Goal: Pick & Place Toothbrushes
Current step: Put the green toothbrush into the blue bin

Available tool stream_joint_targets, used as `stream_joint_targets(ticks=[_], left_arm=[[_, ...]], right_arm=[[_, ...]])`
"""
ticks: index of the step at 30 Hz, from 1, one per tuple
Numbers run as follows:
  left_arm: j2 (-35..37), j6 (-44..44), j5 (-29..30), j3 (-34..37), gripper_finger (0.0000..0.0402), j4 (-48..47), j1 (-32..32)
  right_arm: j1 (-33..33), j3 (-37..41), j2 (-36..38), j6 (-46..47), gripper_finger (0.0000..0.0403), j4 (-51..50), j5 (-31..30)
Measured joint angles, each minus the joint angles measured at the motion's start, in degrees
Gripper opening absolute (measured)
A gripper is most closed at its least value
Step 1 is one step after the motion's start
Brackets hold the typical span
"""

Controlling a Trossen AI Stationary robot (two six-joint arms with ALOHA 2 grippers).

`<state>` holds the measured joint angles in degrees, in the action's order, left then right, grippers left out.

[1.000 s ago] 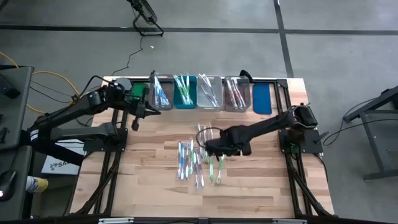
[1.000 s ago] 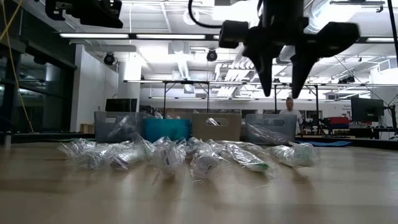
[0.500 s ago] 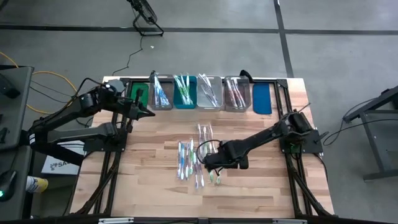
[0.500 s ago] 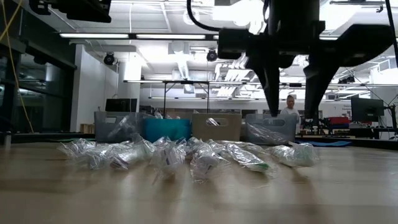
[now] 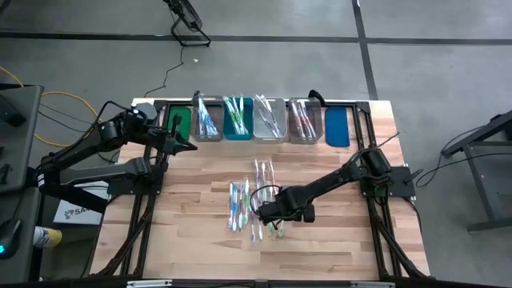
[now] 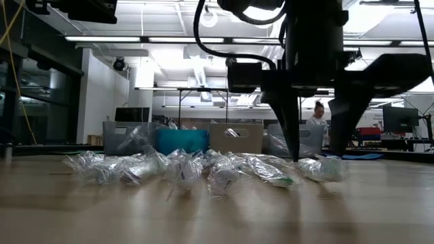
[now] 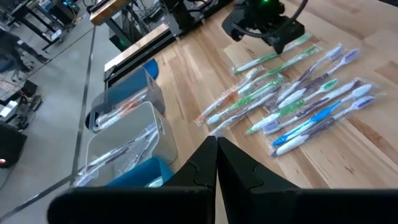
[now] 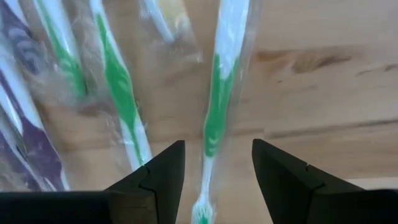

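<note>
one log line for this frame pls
stage: reach | right pincer: open, low, straddling green toothbrush in wrapper on table | left pincer: shut, empty, near bins | nothing gripped yet

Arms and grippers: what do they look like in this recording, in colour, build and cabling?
Both arms are black, built of slim jointed links. The left gripper ends in two dark, angular, wedge-shaped fingers, as does the right gripper. A black cable loops above the right gripper's blocky body in the low view. The high view shows yellow cable beside the left arm's base. No markings are legible.

Two dark, cabled arms [image 5: 88,152], pointed claws [image 8: 214,180]
</note>
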<state>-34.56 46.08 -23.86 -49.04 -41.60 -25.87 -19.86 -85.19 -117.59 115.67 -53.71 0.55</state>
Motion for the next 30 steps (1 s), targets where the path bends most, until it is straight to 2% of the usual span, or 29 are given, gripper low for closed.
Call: stream_joint_targets(ticks=[10, 14, 21, 26, 30], left_arm=[[-0.02, -0.04, 0.11, 0.0, 0.0008, -0.57, 0.0], [-0.03, 0.01, 0.11, 0.0, 0.0008, -0.57, 0.0], [-0.09, 0.18, 0.4, 0.0, 0.0008, -0.52, 0.0], [-0.51, 0.17, 0.64, 0.0, 0.0008, -0.39, 0.0], [-1.81, 0.18, 1.18, 0.0, 0.0008, 0.33, 0.0]], right_arm=[[-0.41, -0.1, -2.72, -0.22, 0.0174, 1.79, 3.07], [-0.42, -0.1, -2.75, -0.41, 0.0133, 1.54, 3.07], [-0.42, -0.1, -2.79, -5.03, 0.0019, 1.09, 4.42], [-0.42, 0.03, -1.81, -8.42, 0.0007, -1.77, 7.46], [-0.46, 0.02, 1.71, -9.44, 0.0003, -4.22, 6.62]])
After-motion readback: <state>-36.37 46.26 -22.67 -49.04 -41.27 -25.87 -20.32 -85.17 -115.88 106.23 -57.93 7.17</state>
